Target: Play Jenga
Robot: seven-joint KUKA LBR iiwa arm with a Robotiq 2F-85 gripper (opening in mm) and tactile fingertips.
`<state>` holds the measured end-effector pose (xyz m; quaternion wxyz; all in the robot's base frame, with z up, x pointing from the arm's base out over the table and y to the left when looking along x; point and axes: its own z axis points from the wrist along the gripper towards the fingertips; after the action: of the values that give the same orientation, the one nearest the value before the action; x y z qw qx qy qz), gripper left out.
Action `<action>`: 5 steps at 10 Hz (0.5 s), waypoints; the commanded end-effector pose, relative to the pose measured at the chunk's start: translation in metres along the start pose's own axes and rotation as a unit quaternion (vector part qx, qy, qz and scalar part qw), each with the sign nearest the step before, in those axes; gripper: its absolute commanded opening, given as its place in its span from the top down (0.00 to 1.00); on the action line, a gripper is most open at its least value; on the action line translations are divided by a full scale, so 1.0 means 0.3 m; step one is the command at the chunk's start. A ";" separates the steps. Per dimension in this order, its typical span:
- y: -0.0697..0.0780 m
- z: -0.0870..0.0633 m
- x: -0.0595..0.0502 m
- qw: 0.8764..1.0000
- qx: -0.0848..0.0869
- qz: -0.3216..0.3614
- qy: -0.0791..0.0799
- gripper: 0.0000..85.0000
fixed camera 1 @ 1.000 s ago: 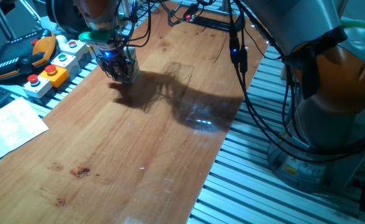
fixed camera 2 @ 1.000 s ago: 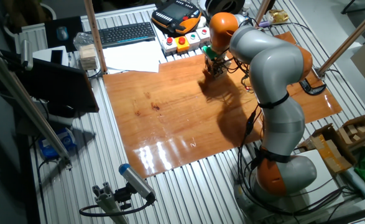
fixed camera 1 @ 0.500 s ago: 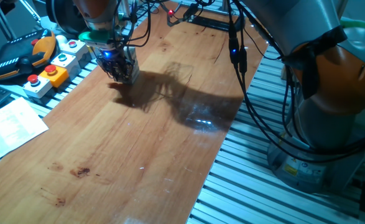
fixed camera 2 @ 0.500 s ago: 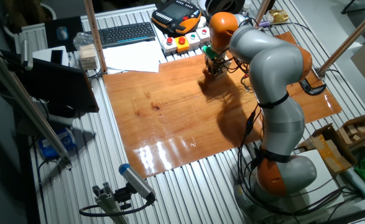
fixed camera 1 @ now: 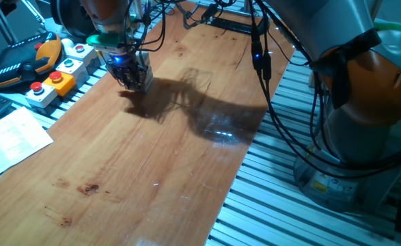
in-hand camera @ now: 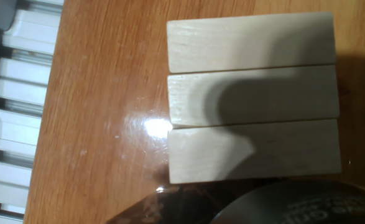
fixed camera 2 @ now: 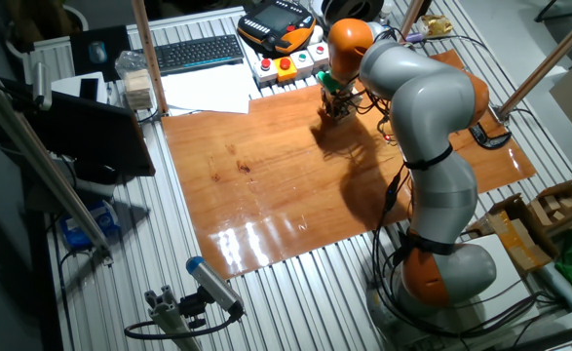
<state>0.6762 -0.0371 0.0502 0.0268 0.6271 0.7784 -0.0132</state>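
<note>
Three pale blocks (in-hand camera: 254,98) lie touching below my hand (fixed camera 1: 133,76), whose grip I cannot tell, so a skewed descent could scatter them across the bench (fixed camera 1: 145,157).

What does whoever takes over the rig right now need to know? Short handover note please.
Gripper: low over the wooden board, at its edge next to the button boxes. Fingers not clearly visible in any view, so open or shut can't be told.
Jenga: directly under the hand; the hand view shows a top layer of three pale blocks side by side, flush and tidy. The fixed views hide it behind the gripper.
Done: no block visibly pulled or held.
Left: pick a block, extract it, place it on top.
</note>
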 end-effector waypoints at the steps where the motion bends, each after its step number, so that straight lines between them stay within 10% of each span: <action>1: 0.000 0.000 0.000 1.000 0.000 0.000 0.001 0.66; 5: 0.000 -0.001 0.001 1.000 -0.001 -0.001 0.000 0.71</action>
<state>0.6761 -0.0368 0.0503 0.0271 0.6265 0.7789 -0.0127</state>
